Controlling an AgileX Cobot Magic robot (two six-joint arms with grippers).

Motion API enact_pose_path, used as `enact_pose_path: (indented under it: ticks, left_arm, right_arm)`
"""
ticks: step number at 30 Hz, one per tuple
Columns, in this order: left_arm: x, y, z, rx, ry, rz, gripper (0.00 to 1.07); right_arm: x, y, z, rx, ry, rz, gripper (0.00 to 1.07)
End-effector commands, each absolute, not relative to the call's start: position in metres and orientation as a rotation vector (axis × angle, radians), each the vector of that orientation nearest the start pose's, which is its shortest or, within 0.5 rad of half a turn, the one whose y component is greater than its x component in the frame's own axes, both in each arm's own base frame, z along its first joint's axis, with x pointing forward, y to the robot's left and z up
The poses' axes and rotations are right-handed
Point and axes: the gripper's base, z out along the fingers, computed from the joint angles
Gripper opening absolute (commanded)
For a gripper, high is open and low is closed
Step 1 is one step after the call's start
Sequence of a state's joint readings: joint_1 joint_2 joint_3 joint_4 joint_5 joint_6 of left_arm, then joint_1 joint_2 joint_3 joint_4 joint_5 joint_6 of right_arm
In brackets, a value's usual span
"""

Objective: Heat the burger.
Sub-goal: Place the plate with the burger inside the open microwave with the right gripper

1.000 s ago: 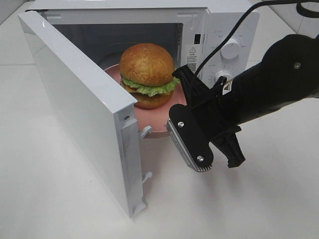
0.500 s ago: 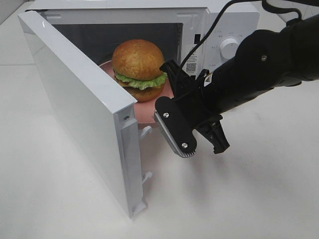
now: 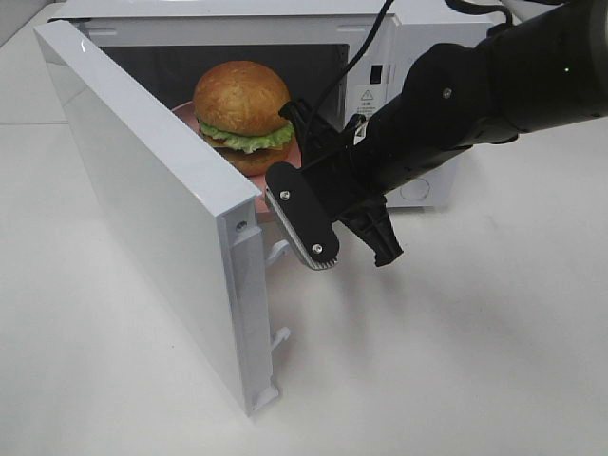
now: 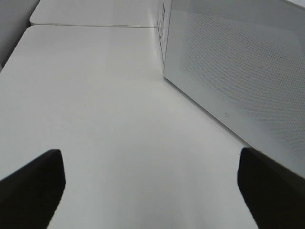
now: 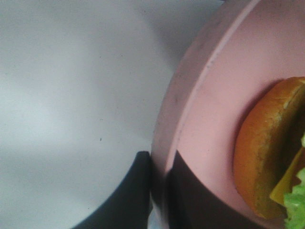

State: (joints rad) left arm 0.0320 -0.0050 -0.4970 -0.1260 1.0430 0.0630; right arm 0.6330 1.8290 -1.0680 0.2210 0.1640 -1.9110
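Burger (image 3: 242,106) at eleven o'clock of right gripper (image 5: 159,167); only its wrist view shows jaws clamping pink plate's (image 5: 205,109) rim; left gripper (image 4: 151,183) agape.

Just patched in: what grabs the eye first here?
A tall burger on a pink plate sits in the open microwave's mouth, centre of the high view. The right gripper is shut on the plate's rim; the white door stands swung wide to the left.
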Motion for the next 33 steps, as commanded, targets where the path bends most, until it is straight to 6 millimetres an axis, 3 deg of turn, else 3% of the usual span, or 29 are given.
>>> enact_pose_path:
  ticks: [1,33]
  left_arm:
    - [-0.008,-0.011,0.278,0.032,1.99,-0.096,0.9]
    - [-0.008,-0.011,0.278,0.032,1.99,-0.096,0.9]
  right_arm:
    - [0.316,0.234,0.193,-2.163,0.939,-0.501,0.04]
    - [0.373,0.266,0.186,-2.066,0.999,-0.52,0.05]
